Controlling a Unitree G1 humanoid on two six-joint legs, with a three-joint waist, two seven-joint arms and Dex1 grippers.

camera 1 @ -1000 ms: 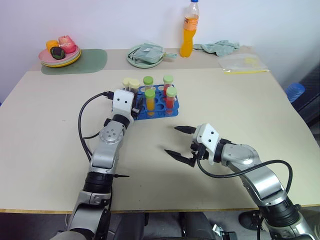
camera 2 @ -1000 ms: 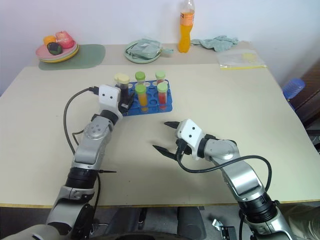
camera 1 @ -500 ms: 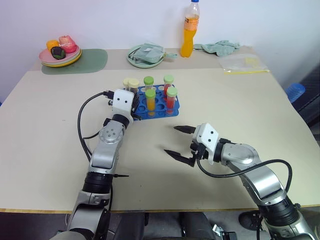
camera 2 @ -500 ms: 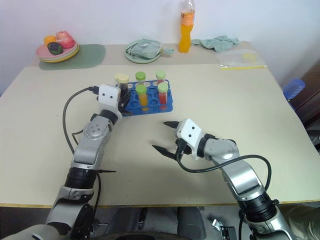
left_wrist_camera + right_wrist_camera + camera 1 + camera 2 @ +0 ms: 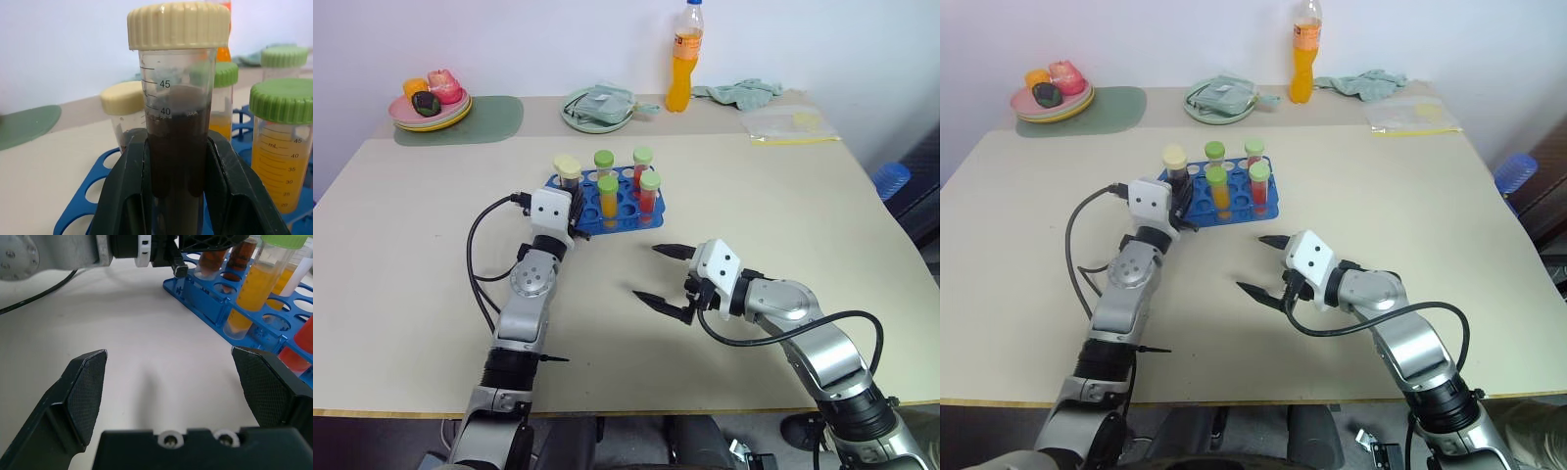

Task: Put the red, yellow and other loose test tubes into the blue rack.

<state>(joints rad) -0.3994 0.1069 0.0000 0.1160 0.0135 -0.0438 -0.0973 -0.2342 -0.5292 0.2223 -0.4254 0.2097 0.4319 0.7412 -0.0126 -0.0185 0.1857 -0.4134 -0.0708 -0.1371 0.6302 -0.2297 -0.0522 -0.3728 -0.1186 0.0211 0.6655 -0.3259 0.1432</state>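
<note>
On the wide beige table, the blue rack is sitting a little beyond the middle, with several capped tubes standing upright in its holes: two yellow-filled ones and two red-filled ones under green caps, and a second cream-capped tube of dark liquid near the rack's left end. Far back along the table's edge, a tall orange drink bottle is standing between a green plate holding folded cloth and a crumpled green cloth, with a plate of fruit resting on a green mat at the far left. Toward the near right, the right gripper is hovering over bare tabletop, well short of the rack, its two black fingers spread wide apart around nothing. At the rack's left end, the left gripper is clamping its fingers tightly on the brown tube, the cream-capped one of dark liquid, holding it upright. Whether the brown tube's bottom is already sitting in a hole cannot be told.
</note>
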